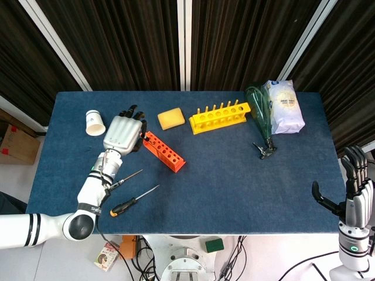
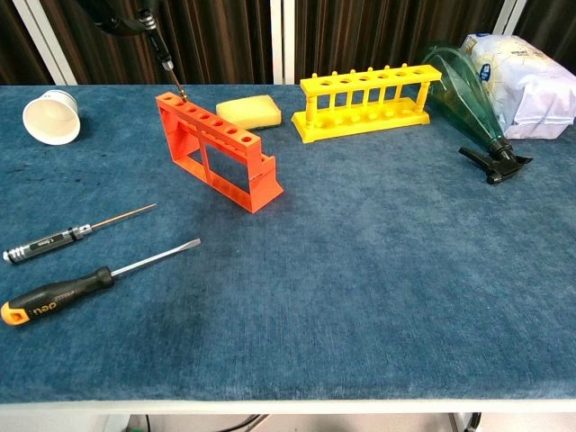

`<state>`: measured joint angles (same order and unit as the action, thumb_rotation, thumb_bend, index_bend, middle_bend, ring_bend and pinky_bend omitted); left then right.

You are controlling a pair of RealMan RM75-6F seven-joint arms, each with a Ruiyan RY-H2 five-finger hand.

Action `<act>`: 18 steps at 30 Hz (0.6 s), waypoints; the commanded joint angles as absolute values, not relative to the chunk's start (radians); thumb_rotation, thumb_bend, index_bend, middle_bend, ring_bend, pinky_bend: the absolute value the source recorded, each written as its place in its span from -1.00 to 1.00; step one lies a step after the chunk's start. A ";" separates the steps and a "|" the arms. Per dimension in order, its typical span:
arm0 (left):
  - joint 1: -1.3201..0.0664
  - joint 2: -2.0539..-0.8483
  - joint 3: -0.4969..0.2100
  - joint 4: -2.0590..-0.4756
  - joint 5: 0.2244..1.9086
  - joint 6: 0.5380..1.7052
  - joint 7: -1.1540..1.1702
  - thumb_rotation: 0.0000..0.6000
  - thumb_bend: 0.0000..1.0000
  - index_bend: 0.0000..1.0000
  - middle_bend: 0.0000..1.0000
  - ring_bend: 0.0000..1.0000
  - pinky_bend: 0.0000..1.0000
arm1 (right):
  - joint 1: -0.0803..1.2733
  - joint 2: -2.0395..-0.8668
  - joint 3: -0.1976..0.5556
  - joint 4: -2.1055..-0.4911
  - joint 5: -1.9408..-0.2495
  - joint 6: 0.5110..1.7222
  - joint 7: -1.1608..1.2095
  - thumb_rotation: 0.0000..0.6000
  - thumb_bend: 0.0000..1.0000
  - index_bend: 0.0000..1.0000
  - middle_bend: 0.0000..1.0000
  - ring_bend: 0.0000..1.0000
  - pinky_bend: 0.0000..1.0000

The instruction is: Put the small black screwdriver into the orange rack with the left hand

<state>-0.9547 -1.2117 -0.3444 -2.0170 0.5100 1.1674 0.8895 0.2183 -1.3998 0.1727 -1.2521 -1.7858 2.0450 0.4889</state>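
Pretty far along; the left robot hand (image 1: 124,133) holds the screwdriver (image 2: 166,59) tip-down right over the end hole of the rack (image 2: 219,149) near the counter's far-left corner; not in yet; just lowering and letting go left.

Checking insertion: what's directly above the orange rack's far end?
The small black screwdriver, tip down over the end holes of the orange rack. The left hand is just beside that end in the head view.
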 commanded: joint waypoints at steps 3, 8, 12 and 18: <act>-0.980 -1.224 -0.325 -2.011 0.497 1.181 0.891 1.00 -0.21 0.21 -0.53 -0.87 -0.51 | 0.217 -1.401 0.173 -1.247 -1.782 2.046 0.496 1.00 -0.14 -1.00 -0.98 -1.00 -1.00; -0.999 -1.229 -0.319 -1.998 0.486 1.192 0.879 1.00 -0.21 0.21 -0.53 -0.87 -0.51 | 0.220 -1.405 0.173 -1.241 -1.777 2.038 0.502 1.00 -0.14 -1.00 -0.98 -1.00 -1.00; -1.008 -1.229 -0.313 -1.986 0.472 1.191 0.864 1.00 -0.21 0.21 -0.52 -0.87 -0.51 | 0.221 -1.407 0.174 -1.239 -1.779 2.040 0.500 1.00 -0.13 -1.00 -0.98 -1.00 -1.00; -1.016 -1.234 -0.297 -1.960 0.471 1.184 0.836 1.00 -0.21 0.21 -0.52 -0.86 -0.51 | 0.222 -1.406 0.174 -1.240 -1.776 2.036 0.502 1.00 -0.12 -1.00 -0.98 -1.00 -1.00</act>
